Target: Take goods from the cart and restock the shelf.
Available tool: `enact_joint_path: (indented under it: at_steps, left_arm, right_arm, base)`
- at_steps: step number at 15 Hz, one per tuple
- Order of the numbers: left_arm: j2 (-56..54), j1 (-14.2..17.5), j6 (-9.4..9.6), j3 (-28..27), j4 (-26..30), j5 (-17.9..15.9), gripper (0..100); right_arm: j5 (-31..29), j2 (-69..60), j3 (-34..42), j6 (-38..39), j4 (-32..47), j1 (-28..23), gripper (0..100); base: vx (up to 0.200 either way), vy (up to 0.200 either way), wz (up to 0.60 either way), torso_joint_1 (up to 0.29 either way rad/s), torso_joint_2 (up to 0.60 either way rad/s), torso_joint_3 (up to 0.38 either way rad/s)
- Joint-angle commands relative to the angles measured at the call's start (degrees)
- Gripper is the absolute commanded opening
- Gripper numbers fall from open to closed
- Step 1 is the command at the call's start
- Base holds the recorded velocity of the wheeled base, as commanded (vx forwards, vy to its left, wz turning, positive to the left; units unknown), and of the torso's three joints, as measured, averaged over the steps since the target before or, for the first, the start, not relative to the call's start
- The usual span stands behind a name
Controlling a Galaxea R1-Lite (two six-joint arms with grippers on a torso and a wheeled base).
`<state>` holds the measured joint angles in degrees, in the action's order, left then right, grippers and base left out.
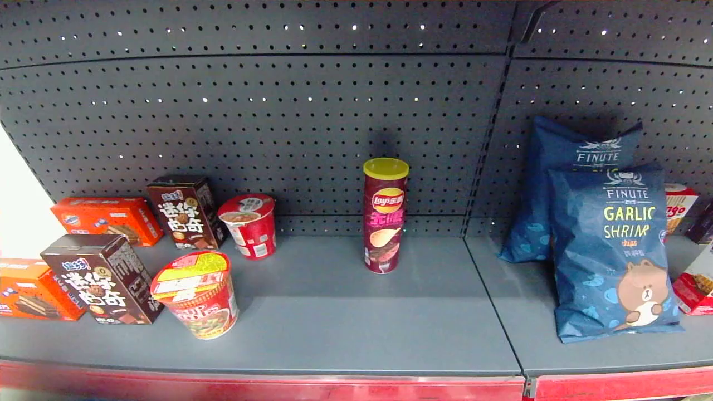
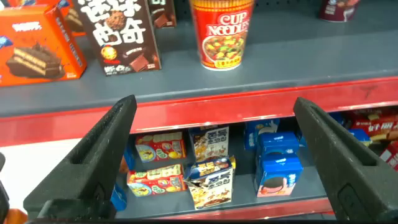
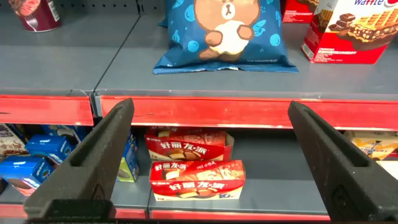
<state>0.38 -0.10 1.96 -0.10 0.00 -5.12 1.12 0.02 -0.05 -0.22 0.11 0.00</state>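
Smooth grey metal shelf (image 1: 345, 323), red front lip, backed by perforated pegboard (image 1: 278, 111). At right, two glossy, crinkled blue bags (image 1: 610, 250), propped upright, overlapping. At left, rectangular card boxes (image 1: 100, 278), brown and orange. Mid-shelf, alone, tall cylindrical can (image 1: 384, 217), yellow lid. Between boxes and can, two tapered red cups (image 1: 198, 295). Before the red lip, left gripper (image 2: 216, 112) and right gripper (image 3: 211, 109): black, angular, spread wide, empty.

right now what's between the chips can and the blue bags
Nothing: in the head view the shelf between chips can and blue bags is bare, crossed only by a panel seam.
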Motion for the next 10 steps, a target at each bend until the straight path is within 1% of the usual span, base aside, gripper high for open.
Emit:
enact_joint_path:
  at_steps: [1, 10]
  left_arm:
    - [0.1, 0.0, -0.12, 0.0, 0.0, 0.0, 100]
    - [0.1, 0.0, -0.03, 0.0, 0.0, 0.0, 100]
  right_arm:
    - [0.0, 0.0, 0.0, 0.0, 0.0, 0.0, 100]
    - [-0.1, 0.0, 0.0, 0.0, 0.0, 0.0, 100]
  base:
    - [0.0, 0.0, 0.6, -0.002, 0.0, -0.002]
    - [0.0, 0.0, 0.6, 0.004, 0.0, -0.001]
